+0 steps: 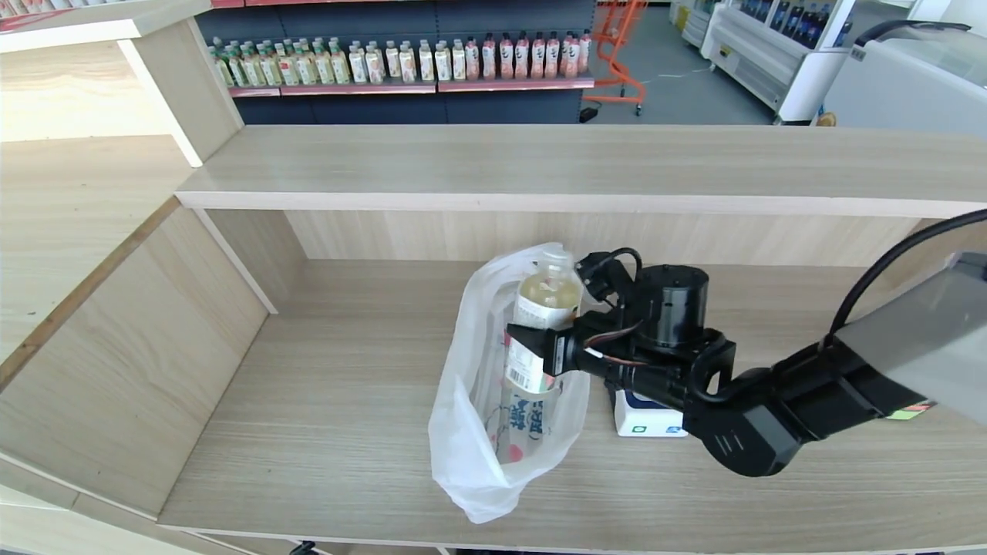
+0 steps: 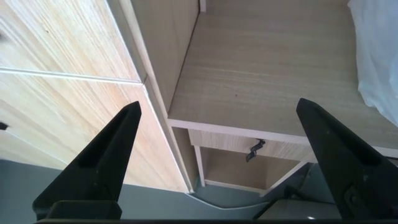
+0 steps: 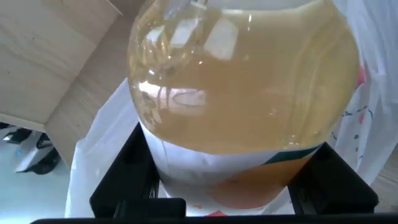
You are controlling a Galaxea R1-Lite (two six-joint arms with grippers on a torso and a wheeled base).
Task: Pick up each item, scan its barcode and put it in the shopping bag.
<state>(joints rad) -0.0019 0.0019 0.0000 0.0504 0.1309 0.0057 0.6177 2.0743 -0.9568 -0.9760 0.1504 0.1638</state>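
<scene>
Right tool (image 1: 540, 348) is clamped on the bottle (image 1: 546, 297), black fingers (image 3: 124, 183) pressed against both sides of its white label band, no gap that I can see. The bottle stands upright, pale yellow liquid inside, its lower part down in the open mouth of the shopping bag (image 1: 470, 439). The bag is thin white plastic and stands on the surface (image 1: 339, 432). Label: white wrap with a barcode patch facing me in the head view. There are blue characters lower down, too small to read, and I can't tell whether they sit on the bottle or on the bag. There's some pink print there too. The bottle's base is hidden by the plastic, so I can't tell if it touches the bag floor. Its cap is blurred in front of the bag's far rim. A white box (image 1: 644, 420) with a blue panel and a green mark lies just beside the bag, mostly covered by the right arm. Left tool (image 2: 214, 165) is held well above the surface's level, fingers spread wide, holding nothing. A far shelf (image 1: 401, 86) carries rows of bottles, labels unreadable.
</scene>
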